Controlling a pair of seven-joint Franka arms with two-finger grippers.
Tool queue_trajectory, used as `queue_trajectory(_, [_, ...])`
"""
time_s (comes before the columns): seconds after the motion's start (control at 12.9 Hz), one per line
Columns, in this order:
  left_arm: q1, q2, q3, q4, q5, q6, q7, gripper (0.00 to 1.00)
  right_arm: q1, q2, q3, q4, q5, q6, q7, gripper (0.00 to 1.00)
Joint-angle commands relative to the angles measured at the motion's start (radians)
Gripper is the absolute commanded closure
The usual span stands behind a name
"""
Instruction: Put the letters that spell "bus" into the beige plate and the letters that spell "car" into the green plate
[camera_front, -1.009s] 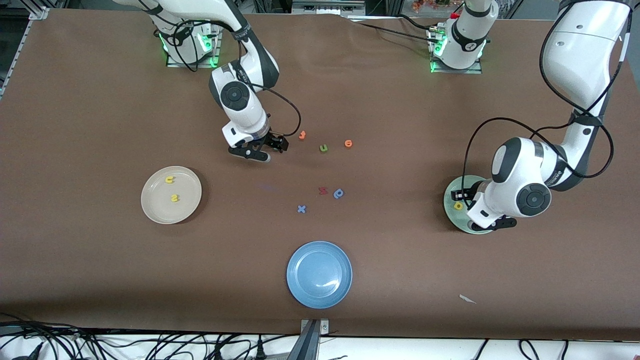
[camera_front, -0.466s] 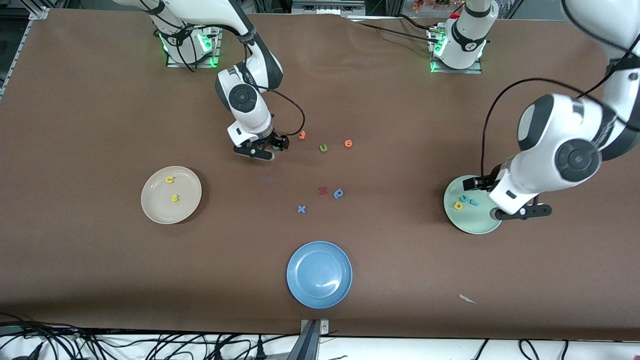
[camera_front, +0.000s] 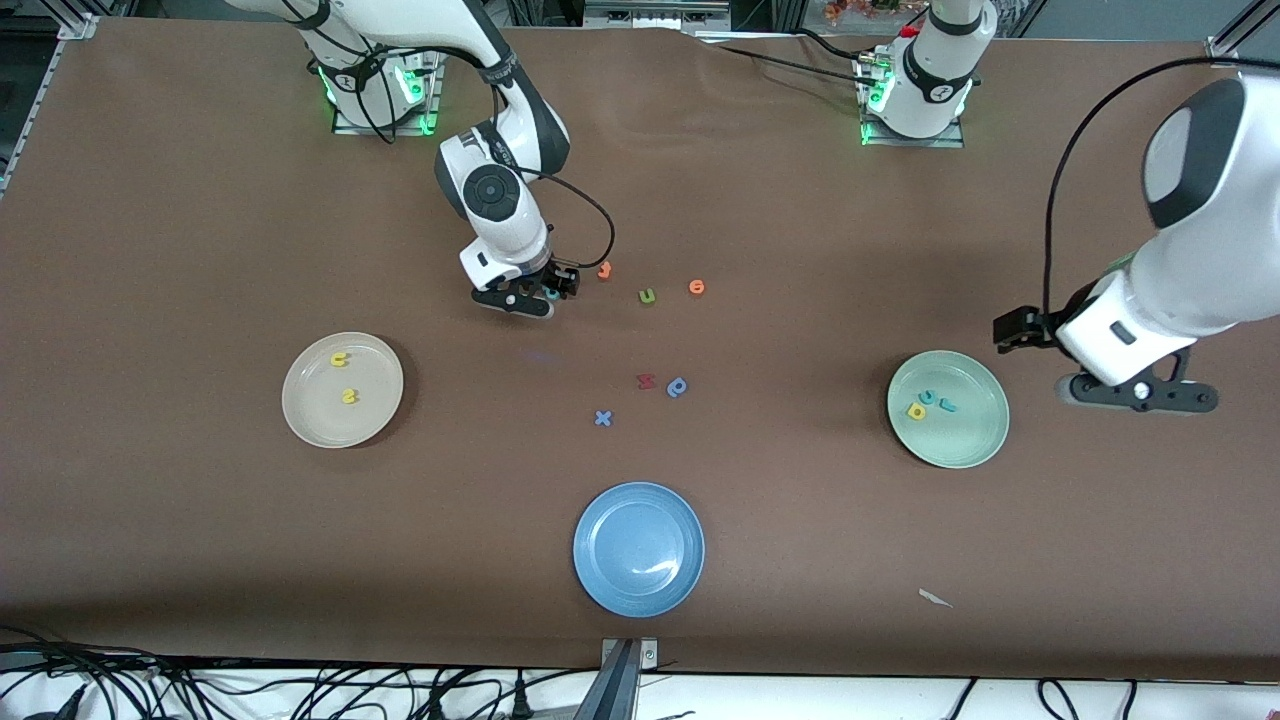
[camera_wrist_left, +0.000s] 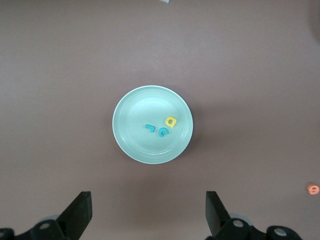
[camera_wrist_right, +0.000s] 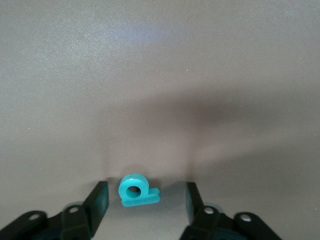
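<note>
Front view: right gripper low at counter, fingers part-open either side of teal "b", gaps showing, beside orange letter. Left gripper raised beside green plate, fingers wide, empty. Green plate holds teal "c", teal "r", yellow "a". Beige plate holds yellow "u", yellow "s".

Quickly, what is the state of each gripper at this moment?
Left gripper: open, empty, up above the green plate.
Right gripper: open, fingers on either side of the teal "b", not gripping it yet.
</note>
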Motion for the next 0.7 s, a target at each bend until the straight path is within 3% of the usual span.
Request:
queue_trajectory(0.0, [-0.057, -0.085, 0.052, -0.002, -0.058, -0.030, 0.104, 0.00, 0.008, -0.005, -0.002, -0.009, 0.004, 0.017, 0.014, 0.36])
queue_trajectory(0.16, [-0.173, -0.162, 0.185, -0.027, -0.060, -0.029, 0.102, 0.00, 0.008, -0.001, -0.002, -0.006, 0.004, 0.017, 0.014, 0.42])
queue_trajectory(0.39, [-0.273, -0.248, 0.283, -0.117, -0.055, 0.014, 0.097, 0.00, 0.008, 0.001, -0.002, -0.006, 0.002, 0.021, 0.014, 0.47])
queue_trajectory(0.47, [-0.278, -0.274, 0.325, -0.175, -0.061, 0.055, 0.102, 0.00, 0.008, 0.002, 0.000, -0.006, 0.002, 0.027, 0.014, 0.50])
queue_trajectory(0.62, [-0.281, -0.376, 0.336, -0.347, -0.138, 0.089, 0.099, 0.00, 0.015, 0.008, 0.000, -0.005, 0.004, 0.036, 0.015, 0.52])
